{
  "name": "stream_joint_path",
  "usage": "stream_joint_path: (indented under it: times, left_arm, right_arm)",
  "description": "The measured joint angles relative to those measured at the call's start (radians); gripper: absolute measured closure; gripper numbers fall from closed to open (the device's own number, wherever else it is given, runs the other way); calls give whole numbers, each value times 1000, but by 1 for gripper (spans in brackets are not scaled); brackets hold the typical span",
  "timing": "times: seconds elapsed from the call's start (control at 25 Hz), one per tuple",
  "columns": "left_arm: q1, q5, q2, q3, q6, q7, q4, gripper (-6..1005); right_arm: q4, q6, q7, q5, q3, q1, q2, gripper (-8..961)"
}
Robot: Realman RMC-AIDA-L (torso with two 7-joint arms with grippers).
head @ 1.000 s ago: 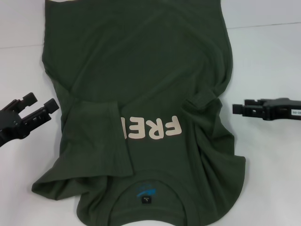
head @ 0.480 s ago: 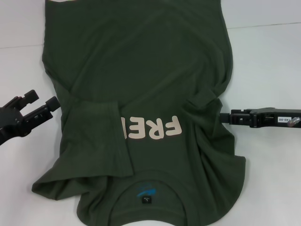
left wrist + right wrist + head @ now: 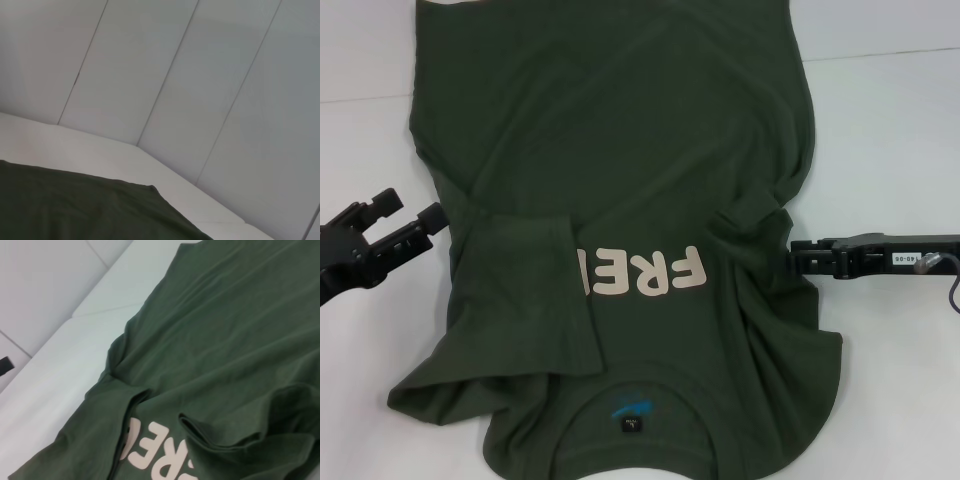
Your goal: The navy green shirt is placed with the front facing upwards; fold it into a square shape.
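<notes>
Head view | right gripper [image 3: 794, 256] at shirt [image 3: 620, 150] edge, fingers unclear | left gripper [image 3: 410, 212] fingers spread

Both hands are black; the right hand [image 3: 798, 259] carries a white label and grey cable.

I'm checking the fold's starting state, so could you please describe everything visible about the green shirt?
The dark olive-green short-sleeved cotton-looking shirt lies front up on the white table, collar nearest the robot, with a small blue print inside the neck. Pale pink block lettering crosses the chest, partly covered by the sleeve folded inward on the robot's left. The fabric is wrinkled, bunched on the right side. The right end effector reaches its right edge; the left end effector, open, sits just off its left edge.
</notes>
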Motion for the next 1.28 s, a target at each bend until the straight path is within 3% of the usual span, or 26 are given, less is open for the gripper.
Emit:
stream_joint_path:
  times: [0.4, 0.84, 1.16, 1.28]
  left_arm:
    - [-1, 3, 0, 0, 2, 1, 3, 96]
    - [1, 2, 0, 0, 2, 3, 0, 95]
    - [-1, 2, 1, 0, 1, 3, 1, 96]
    - [-2, 2, 1, 0, 1, 3, 2, 96]
  right_arm:
    - [30, 12, 17, 0, -10, 12, 0, 368]
    - [37, -3, 23, -1, -27, 14, 0, 813]
    - [38, -36, 16, -2, -44, 41, 7, 919]
    - [38, -38, 23, -2, -72, 61, 15, 916]
